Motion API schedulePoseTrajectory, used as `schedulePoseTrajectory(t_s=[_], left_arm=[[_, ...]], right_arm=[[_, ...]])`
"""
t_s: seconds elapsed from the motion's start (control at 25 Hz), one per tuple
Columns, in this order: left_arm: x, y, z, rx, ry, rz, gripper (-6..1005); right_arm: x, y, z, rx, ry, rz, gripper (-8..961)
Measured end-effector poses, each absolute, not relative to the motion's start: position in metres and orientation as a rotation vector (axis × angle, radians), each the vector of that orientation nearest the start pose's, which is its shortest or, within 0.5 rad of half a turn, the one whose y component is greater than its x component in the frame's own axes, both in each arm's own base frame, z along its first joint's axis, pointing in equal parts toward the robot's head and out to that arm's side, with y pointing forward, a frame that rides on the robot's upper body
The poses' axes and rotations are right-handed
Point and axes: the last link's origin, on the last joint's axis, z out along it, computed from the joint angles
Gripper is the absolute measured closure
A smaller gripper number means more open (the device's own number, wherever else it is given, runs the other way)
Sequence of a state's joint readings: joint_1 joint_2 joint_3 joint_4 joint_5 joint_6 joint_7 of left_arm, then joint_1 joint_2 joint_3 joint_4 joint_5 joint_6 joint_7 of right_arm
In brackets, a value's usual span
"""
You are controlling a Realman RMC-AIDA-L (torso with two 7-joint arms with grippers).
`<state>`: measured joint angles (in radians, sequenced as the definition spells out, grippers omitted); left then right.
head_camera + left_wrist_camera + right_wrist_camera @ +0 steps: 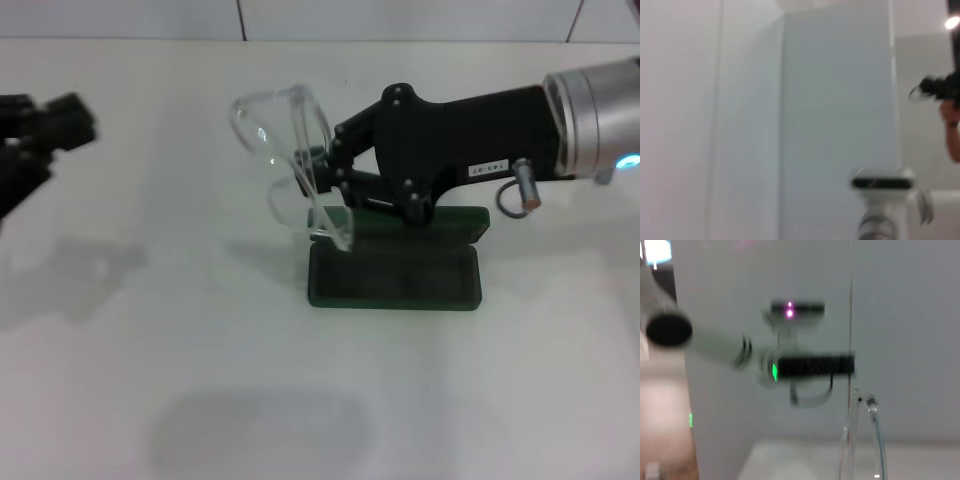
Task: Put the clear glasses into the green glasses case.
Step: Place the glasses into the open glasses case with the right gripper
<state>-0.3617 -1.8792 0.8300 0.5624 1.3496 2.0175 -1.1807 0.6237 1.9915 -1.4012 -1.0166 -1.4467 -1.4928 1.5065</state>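
Your clear glasses (285, 160) hang in the air above the white table (150, 400), pinched by the right gripper (318, 170), whose fingers are pressed onto the frame near the lenses' middle; one clear arm slants down toward the near left corner of the green glasses case (395, 275). The case lies open just below the gripper, its dark tray facing you. A small white label on the gripper body carries print too small to read. The right wrist view shows you only the glasses' arm tips (872, 440). Your left gripper (40, 125) sits at the table's far left; its fingers are almost closed.
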Motion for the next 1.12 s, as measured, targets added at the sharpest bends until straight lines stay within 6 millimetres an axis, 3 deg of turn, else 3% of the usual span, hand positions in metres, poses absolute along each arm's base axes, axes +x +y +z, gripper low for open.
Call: schedulePoseTrajectory(t_s=[0.16,0.44,0.56,0.88,1.12], left_arm=[[-0.278,0.261,0.132,-2.478,-0.170,-1.251,928],[-0.297,0.243,0.146,-2.431,-0.203,-1.145,928],[-0.296,0.244,0.145,-2.447,-0.194,-1.128,928],[-0.292,0.247,0.137,-2.445,-0.208,-1.168,927],[-0.291,0.246,0.130,-2.438,-0.232,-1.194,927]], right_arm=[[0.079,0.333,0.021,-3.021,-0.185,0.549,850],[0.044,0.327,0.040,-3.006,-0.091,0.065,849],[0.034,0.329,0.031,-3.032,-0.029,-0.125,849],[0.030,0.330,-0.026,-2.967,-0.047,-0.688,847],[0.035,0.331,-0.051,-2.897,-0.113,-0.806,847]])
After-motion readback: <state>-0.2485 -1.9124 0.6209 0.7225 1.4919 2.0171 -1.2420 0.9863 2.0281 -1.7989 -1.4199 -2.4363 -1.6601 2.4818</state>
